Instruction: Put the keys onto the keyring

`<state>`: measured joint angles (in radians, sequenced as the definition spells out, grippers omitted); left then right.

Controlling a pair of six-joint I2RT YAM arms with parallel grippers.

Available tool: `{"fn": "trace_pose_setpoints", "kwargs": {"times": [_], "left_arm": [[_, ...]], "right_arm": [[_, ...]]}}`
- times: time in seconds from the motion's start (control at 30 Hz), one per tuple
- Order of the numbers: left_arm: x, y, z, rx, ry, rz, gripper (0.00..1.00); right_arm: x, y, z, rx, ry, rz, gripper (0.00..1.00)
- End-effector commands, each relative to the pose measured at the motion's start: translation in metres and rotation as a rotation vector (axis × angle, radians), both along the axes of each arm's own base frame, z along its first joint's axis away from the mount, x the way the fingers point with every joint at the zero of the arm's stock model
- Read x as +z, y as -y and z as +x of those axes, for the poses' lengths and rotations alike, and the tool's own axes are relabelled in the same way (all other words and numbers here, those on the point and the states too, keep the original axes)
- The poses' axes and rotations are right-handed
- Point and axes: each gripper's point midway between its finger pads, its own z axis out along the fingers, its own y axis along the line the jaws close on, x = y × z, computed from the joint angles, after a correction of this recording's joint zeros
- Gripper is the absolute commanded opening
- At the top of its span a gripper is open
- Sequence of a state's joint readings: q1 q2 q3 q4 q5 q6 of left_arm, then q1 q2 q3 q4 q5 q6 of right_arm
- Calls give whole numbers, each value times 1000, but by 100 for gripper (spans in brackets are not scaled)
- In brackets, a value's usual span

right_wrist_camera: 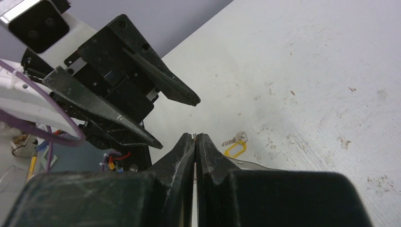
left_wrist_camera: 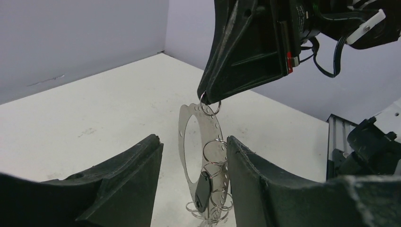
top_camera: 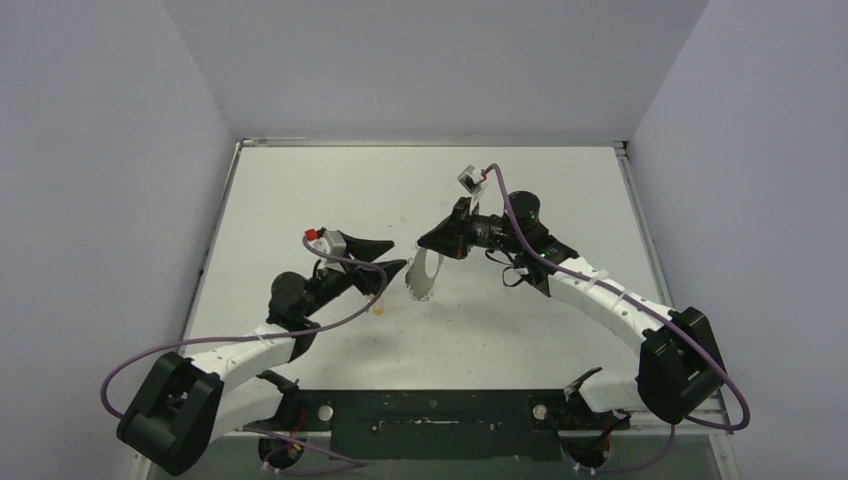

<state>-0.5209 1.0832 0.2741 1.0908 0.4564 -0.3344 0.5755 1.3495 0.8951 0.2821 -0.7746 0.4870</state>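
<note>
Keyring (top_camera: pixel 425 272) hangs from the right gripper (top_camera: pixel 428 244), just right of the left gripper (top_camera: pixel 396 256); a strung key (left_wrist_camera: pixel 203 187) sits on it, a loose key (top_camera: pixel 379 306) lies on the table (top_camera: pixel 560 180) below.

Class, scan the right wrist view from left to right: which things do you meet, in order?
left gripper → right gripper → yellow-headed key
</note>
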Motion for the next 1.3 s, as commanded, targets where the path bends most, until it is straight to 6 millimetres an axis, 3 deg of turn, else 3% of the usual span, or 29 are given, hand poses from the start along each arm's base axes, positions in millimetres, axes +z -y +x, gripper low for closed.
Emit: {"fn": "trace_pose_setpoints", "kwargs": {"times": [0.0, 0.3, 0.63, 0.97, 1.17, 1.27], "left_arm": [[37, -2, -9, -102, 29, -152, 50], [43, 16, -12, -251, 65, -150, 45], [42, 22, -14, -270, 83, -137, 38], [44, 34, -16, -303, 89, -133, 22], [41, 34, -14, -294, 80, -132, 1], [41, 31, -13, -269, 78, -140, 0]], "right_arm": [[48, -2, -13, 79, 154, 115, 0], [50, -13, -27, 152, 150, 131, 0], [50, -20, -29, 167, 146, 141, 0], [47, -23, -31, 172, 141, 133, 0], [48, -22, -31, 168, 148, 128, 0], [48, -22, -31, 169, 149, 125, 0]]}}
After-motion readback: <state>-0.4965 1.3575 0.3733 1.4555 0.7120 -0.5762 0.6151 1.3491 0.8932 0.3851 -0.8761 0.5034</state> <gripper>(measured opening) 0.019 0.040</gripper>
